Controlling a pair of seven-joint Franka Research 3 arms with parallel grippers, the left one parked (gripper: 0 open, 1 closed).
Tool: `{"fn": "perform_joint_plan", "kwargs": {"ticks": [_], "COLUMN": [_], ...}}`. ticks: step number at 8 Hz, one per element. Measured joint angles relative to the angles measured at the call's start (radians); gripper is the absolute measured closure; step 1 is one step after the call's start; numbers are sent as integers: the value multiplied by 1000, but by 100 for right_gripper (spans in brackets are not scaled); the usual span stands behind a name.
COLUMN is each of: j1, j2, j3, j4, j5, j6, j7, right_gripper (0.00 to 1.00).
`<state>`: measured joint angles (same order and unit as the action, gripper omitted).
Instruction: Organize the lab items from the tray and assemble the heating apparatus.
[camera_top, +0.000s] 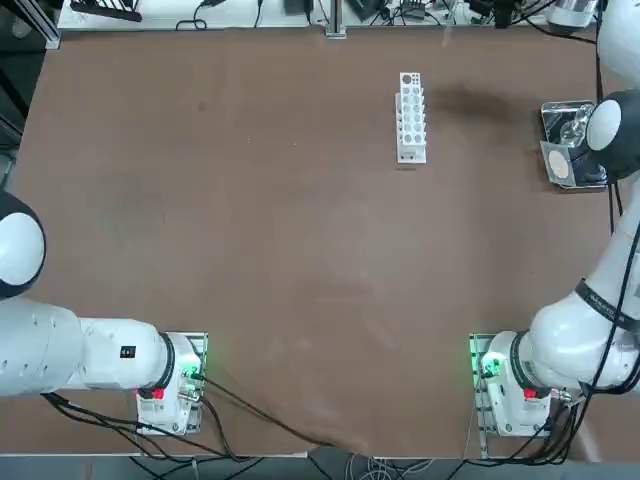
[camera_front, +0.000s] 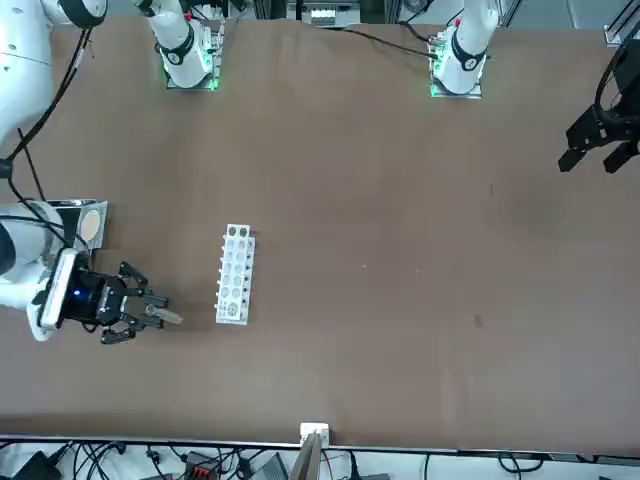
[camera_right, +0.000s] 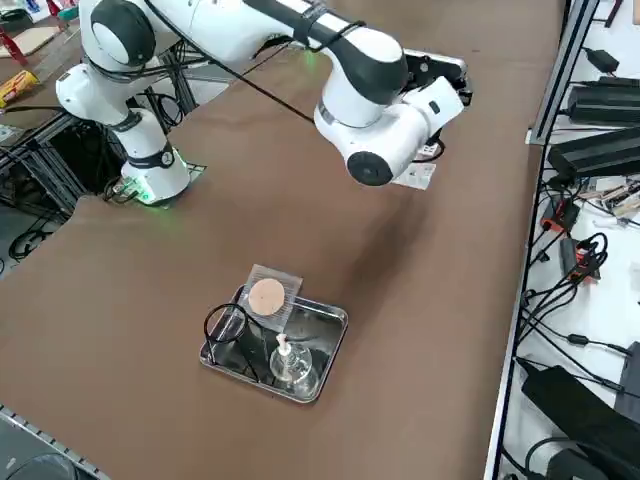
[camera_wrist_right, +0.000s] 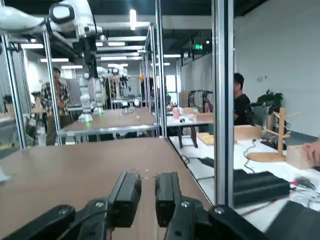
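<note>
Standing left of the tray, on the far part of the table, the white rack (camera_top: 411, 118) presents its rows of holes upward. That orientation would suit upright storage of tubes.

To the rack's left in the front view's scene, the right gripper (camera_front: 162, 312) is raised above the tabletop and turned sideways. Its fingers are parted by a modest gap, with a pale, clear tube (camera_front: 170, 316) apparently between the tips; the exact type of item cannot be confirmed. A sideways hold would leave its end free, and turning it upright would probably be required before any insertion in the rack. Judged risk: smooth walls could slip or strike a hole's rim.

At the right, the shiny metal tray (camera_right: 325, 383) contains the heating parts, its raised rim serving to keep loose pieces together. The grey mesh square (camera_right: 285, 282) overlaps the tray's left edge, round centre exposed. The clear burner (camera_right: 292, 366) sits within, farther from the robot than the black wire ring tripod (camera_right: 229, 308), which occupies the near part. Nothing is stacked; assembly of the apparatus remains outstanding, presumably after the tube is placed.
</note>
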<state>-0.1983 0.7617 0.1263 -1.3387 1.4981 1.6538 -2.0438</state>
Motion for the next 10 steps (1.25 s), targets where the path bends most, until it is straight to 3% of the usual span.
{"fn": "perform_joint_plan", "kwargs": {"ticks": [6, 10], "j1": [63, 74], "j2": [6, 14], "j3": [18, 18], "j4": [-91, -104], "j5": [154, 161], "j6": [-11, -11], "j7": [-123, -215], "right_gripper": [77, 77]}}
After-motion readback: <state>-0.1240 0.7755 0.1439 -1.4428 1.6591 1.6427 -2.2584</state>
